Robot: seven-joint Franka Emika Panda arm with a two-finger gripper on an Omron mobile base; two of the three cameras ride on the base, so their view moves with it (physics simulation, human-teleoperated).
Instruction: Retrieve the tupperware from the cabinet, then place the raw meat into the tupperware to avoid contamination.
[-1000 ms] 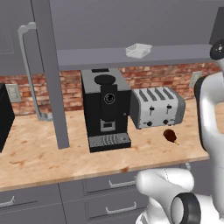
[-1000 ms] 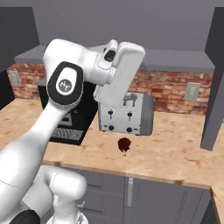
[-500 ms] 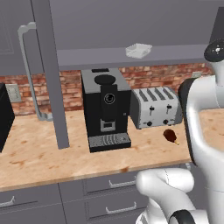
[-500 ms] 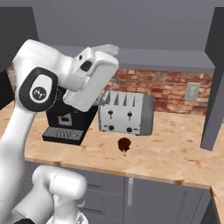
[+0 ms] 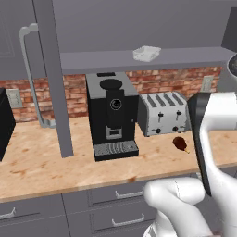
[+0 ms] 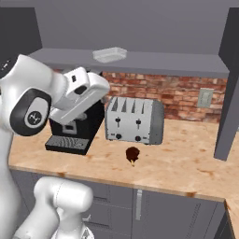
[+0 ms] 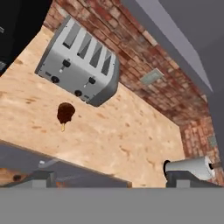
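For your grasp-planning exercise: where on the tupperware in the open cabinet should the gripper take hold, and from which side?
Grip the tupperware by its near flared rim, coming in level from the open front of the cabinet. It is shallow and sits on the shelf near the front edge, so one finger probably goes inside and one outside the wall.

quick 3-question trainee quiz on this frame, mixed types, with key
1. True or false: the tupperware sits on the shelf of the open cabinet.
2. The raw meat lies on the counter in front of which appliance? A) coffee machine B) toaster C) paper towel holder
3. Fill in: left of the toaster, in the left base view, stands the black ____.

Key: 1 true; 2 B; 3 coffee machine.
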